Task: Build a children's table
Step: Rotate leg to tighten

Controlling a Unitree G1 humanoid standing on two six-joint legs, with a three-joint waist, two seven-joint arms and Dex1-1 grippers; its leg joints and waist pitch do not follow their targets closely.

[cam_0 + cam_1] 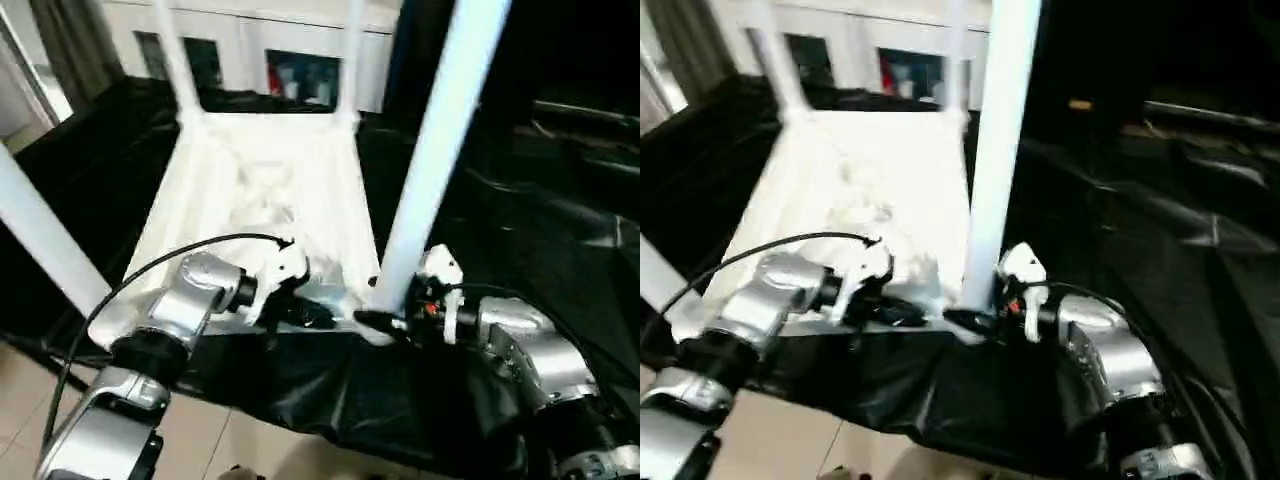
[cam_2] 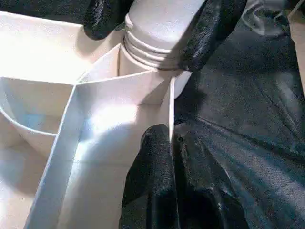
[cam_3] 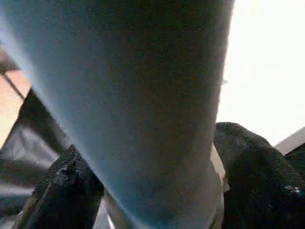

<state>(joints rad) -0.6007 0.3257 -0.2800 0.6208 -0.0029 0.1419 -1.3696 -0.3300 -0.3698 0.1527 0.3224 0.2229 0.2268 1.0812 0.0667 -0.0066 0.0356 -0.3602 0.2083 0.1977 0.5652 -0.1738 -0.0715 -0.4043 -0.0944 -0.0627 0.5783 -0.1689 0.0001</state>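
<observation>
The children's table top (image 1: 270,180) lies upside down on a black sheet, its ribbed underside facing up. Four white legs stand in its corner sockets. The near right leg (image 1: 430,150) rises tall in front of me, its ringed base (image 2: 157,33) seated in the socket. My right gripper (image 1: 385,320) is closed, with a black finger (image 3: 71,186) on each side of that leg's base. My left gripper (image 1: 310,310) is shut on the top's thin rim wall (image 2: 170,109), just left of that corner.
The near left leg (image 1: 45,250), far left leg (image 1: 175,60) and far right leg (image 1: 352,60) stand upright. Black sheeting (image 1: 540,200) covers the surface to the right. A white cabinet (image 1: 260,40) stands behind. Tiled floor (image 1: 230,440) shows below the near edge.
</observation>
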